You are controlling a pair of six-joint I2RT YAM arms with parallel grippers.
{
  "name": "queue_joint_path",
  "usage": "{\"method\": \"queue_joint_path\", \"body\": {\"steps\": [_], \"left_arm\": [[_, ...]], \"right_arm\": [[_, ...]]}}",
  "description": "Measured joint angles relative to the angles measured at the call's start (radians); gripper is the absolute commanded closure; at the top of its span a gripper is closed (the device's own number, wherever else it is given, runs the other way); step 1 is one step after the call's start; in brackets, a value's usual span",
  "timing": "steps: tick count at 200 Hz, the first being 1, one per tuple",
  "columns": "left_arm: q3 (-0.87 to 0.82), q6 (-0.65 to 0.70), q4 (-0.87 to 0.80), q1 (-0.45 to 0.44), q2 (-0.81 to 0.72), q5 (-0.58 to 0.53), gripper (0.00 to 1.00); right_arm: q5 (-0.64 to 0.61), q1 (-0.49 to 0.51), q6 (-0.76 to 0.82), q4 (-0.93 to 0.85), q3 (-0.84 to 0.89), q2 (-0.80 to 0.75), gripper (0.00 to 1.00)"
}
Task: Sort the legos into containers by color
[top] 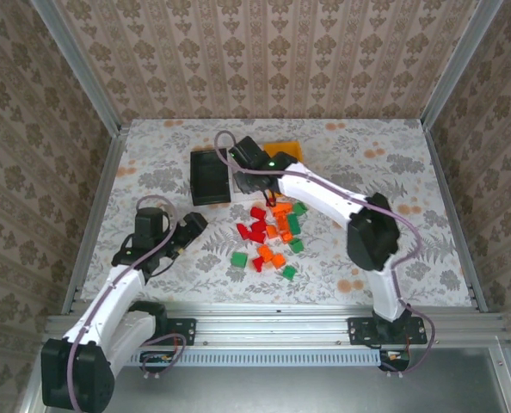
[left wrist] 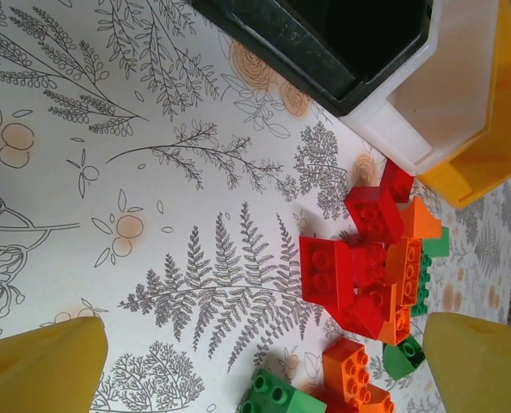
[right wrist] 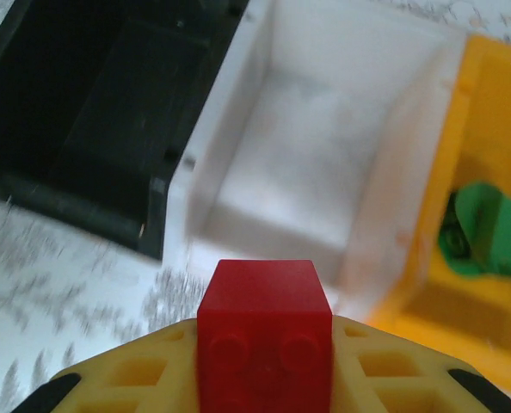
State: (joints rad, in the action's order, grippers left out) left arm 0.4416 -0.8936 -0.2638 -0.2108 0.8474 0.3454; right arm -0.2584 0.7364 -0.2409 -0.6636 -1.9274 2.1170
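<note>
The right gripper (right wrist: 264, 366) is pinched tight on one red lego (right wrist: 264, 301), which sits between its two yellow fingers (right wrist: 135, 374). This gripper is at the far middle of the table (top: 152, 146), above the middle one of the three bins. The black bin (right wrist: 83, 129) is on the left and has nothing in it. The white bin (right wrist: 298, 155) is in the middle, touching the black one, and it looks bare inside too. The orange-yellow bin (right wrist: 496, 103) is on the right, touching the white one, and a green lego (right wrist: 483, 228) lies in it. The red lego is held above the white bin. The left gripper (top: 188, 227) is near the left side of the table, with its fingers spread wide and nothing between them. It points toward the pile of legos (top: 268, 237). The pile lies on the table in the middle, nearer than the bins, with red, orange and green bricks mixed close together. A few green ones sit at the edges of the pile.
</note>
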Motion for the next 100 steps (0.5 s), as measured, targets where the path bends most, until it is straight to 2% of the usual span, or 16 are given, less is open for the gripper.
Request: {"method": "queue_joint_path", "body": {"steps": [48,76,100], "left_arm": [[-0.005,0.002,-0.022,0.003,-0.023,0.034,0.04],[-0.005,0.012,-0.042,0.003,-0.023,0.044,0.04],[-0.005,0.016,-0.047,0.003,-0.023,0.051,0.04]], "right_arm": [[-0.019,-0.044,0.039,-0.105,-0.348,0.291,0.62],[-0.021,-0.051,0.055,-0.156,-0.447,0.346,0.51],[-0.023,-0.05,0.063,-0.179,-0.456,0.348,0.49]]}}
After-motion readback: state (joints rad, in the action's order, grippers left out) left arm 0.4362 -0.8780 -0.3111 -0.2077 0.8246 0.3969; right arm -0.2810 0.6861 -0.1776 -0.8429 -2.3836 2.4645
